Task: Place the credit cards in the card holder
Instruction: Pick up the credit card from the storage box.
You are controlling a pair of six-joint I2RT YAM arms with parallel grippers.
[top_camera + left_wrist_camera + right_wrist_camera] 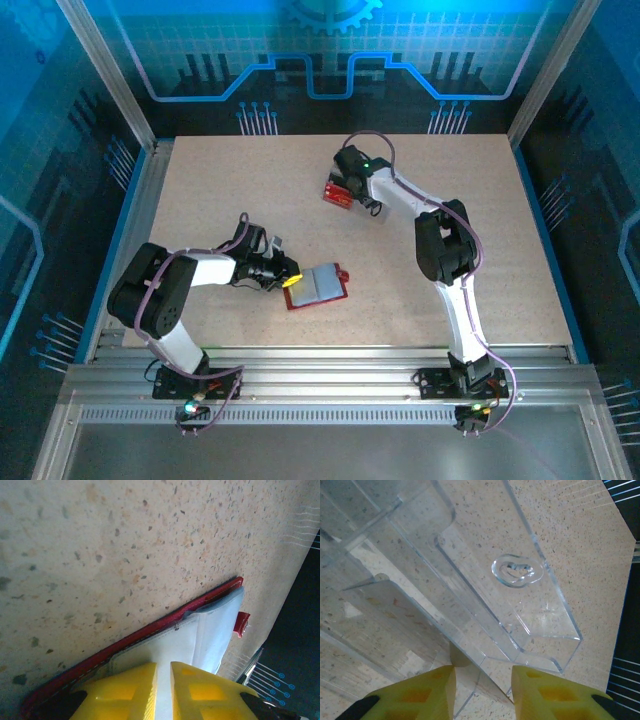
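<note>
Open card holder [145,634], pinched at its near edge by the left gripper [163,690].
The yellow fingers [125,690] are almost together on the pale sleeve, probably to hold it open while the wallet lies flat on the speckled table [125,540], near its middle; whether they also catch the lining I cannot tell. Well apart, the right gripper [482,690] stands with its fingers spread astride a wall of the clear plastic box [530,610], apparently to fetch something from it.
</note>
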